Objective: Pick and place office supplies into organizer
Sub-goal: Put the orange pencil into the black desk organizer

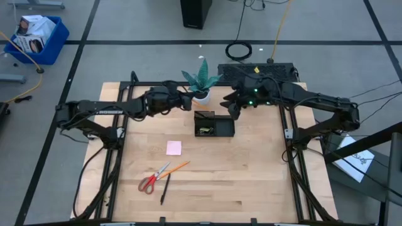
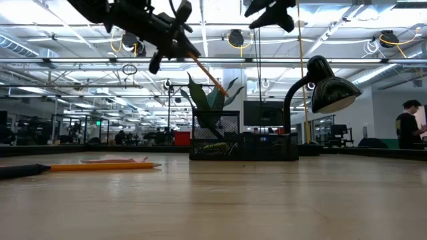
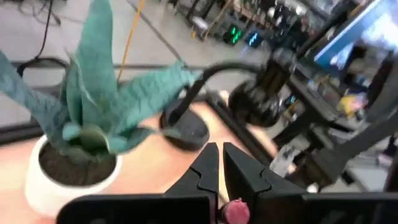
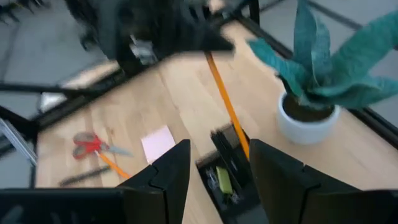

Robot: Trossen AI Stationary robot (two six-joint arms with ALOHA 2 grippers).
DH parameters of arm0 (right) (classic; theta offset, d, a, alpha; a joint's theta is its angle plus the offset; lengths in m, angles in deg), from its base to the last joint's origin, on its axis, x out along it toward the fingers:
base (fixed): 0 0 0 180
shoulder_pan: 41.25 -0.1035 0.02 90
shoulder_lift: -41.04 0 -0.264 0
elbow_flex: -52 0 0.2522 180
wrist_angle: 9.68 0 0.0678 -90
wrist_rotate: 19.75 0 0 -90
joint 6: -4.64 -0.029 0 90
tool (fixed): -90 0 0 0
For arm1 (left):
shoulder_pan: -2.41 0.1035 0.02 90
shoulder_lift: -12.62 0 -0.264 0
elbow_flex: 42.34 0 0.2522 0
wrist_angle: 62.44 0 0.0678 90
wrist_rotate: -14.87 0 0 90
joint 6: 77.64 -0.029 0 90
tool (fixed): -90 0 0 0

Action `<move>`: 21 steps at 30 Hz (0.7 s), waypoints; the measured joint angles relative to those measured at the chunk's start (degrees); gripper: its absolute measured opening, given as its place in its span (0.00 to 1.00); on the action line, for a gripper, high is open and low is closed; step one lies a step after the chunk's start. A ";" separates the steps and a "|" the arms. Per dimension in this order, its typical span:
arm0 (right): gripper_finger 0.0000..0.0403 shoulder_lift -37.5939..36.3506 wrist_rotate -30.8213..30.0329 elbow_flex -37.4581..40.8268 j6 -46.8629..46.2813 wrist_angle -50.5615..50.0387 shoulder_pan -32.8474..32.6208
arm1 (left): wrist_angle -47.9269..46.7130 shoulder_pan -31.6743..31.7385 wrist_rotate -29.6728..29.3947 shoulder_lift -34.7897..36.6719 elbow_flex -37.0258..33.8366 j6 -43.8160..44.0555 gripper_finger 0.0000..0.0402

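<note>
1. Nearest the low camera, an orange pencil (image 2: 107, 166) and a black pen (image 2: 20, 171) lie flat on the table (image 1: 251, 182); red-handled scissors (image 1: 152, 179) and a pink sticky-note pad (image 1: 174, 147) also wait in front of the organizer (image 1: 213, 123).
2. Your left gripper (image 1: 186, 102) is clenched on a second pencil (image 4: 227, 106), which hangs slanted above the organizer's taller mesh section, tip down.
3. Risk: the slant may make the tip catch the mesh rim, so the pencil could skid out onto the table when you release.
4. Risk: the potted plant (image 1: 201, 80) stands just behind the organizer, and your left arm could brush its leaves.
5. Your right gripper (image 1: 233, 107) hovers released and empty beside the organizer, close to the left one; crowding could cause a collision.
6. No brand, label or writing is readable anywhere.
</note>
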 joint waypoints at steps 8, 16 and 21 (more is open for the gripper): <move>0.39 -6.33 -0.50 6.42 -0.49 13.60 0.02 | -3.76 0.28 -0.08 -4.69 0.30 1.76 0.05; 0.39 -9.34 -3.18 10.38 -0.51 17.41 0.02 | -2.78 0.26 0.85 -8.19 0.30 1.73 0.05; 0.39 -10.09 -2.86 13.71 -2.37 21.47 -0.02 | 2.06 0.41 3.72 -9.91 0.30 1.52 0.16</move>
